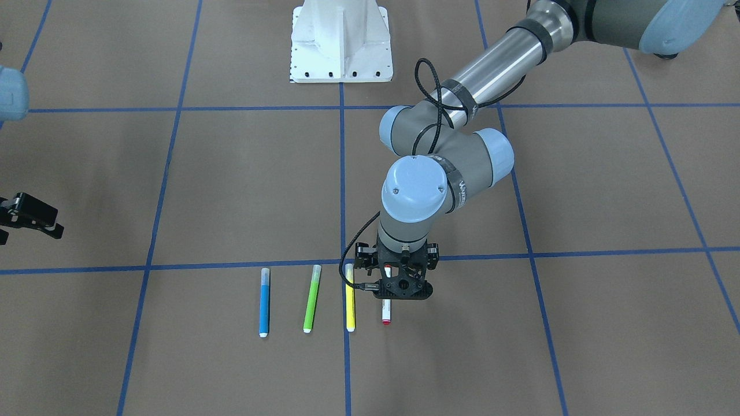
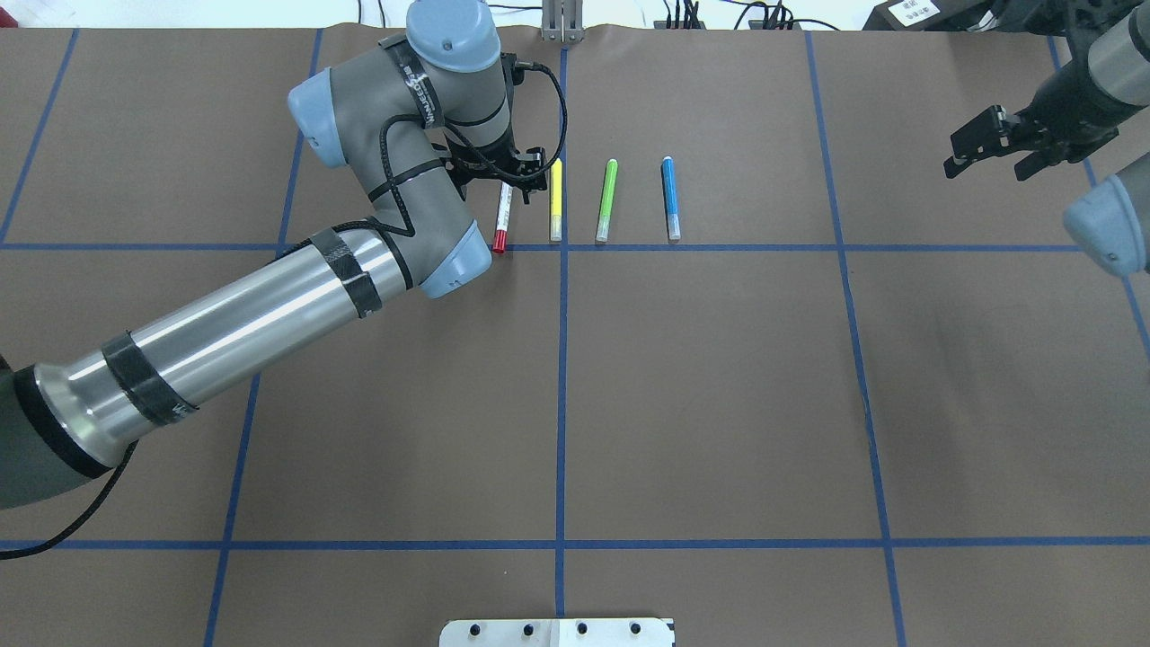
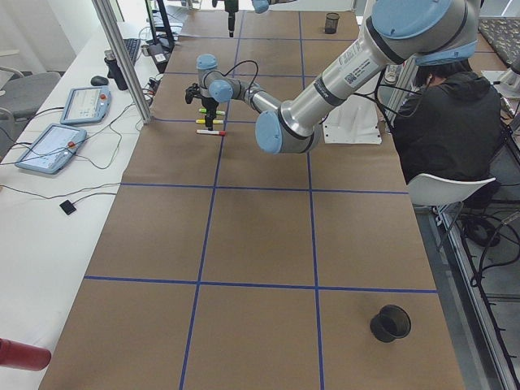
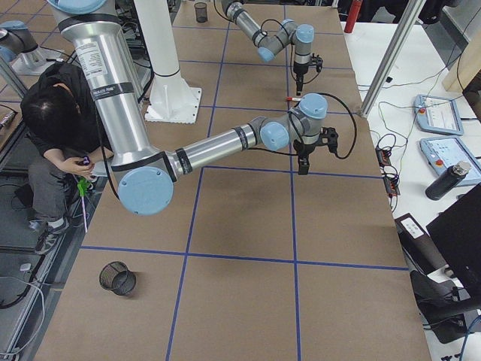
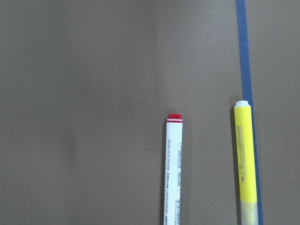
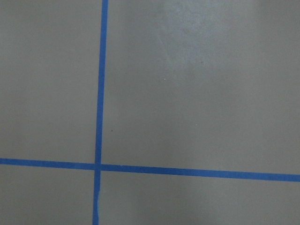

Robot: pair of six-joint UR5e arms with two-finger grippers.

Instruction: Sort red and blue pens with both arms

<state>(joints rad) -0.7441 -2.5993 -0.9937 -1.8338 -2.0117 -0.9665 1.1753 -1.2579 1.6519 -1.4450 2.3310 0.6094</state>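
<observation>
L tool (image 1: 400, 287) low over red pen (image 2: 501, 216). Pen lies flat on tabletop (image 2: 719, 377) right under tool, barrel sticking out past it both ways, red cap end toward the robot. Tool is open above it, not clenched on it; fingers not seen in wrist view.

Yellow marker (image 5: 245, 159) just beside tool, parallel w/ red pen, not touching. Green marker (image 1: 311, 299) next over. Blue pen (image 1: 264, 303) farthest from L tool, and well apart from R tool (image 2: 993, 148), which hangs spread & empty.

Handling, est.:
- Pens light, stiff plastic.
- Barrel smooth & round, so likely to roll or slip.
- Best hold approx mid-barrel, fingers across the width.
- Little room on yellow marker side; a finger could nudge it.
</observation>
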